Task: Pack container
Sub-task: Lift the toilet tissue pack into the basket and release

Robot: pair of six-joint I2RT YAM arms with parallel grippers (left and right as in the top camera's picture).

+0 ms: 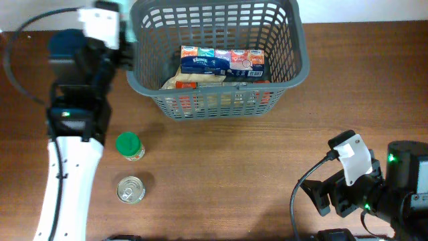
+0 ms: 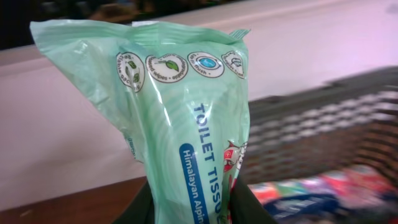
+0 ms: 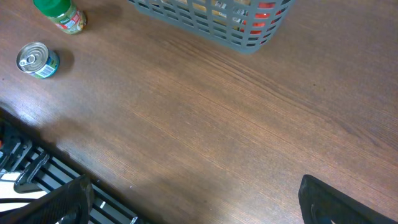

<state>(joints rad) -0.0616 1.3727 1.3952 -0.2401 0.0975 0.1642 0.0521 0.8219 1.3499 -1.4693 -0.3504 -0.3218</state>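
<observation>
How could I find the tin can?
Start at the big grey basket at the table's far edge. In front of its left corner, two small things stand on the wood. The can is the nearer one: shiny silver with a pull tab, while the jar has a green lid.

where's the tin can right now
In the overhead view the tin can stands on the table on the left side, just nearer the robot than the green-lidded jar, with the container farther back.
</observation>
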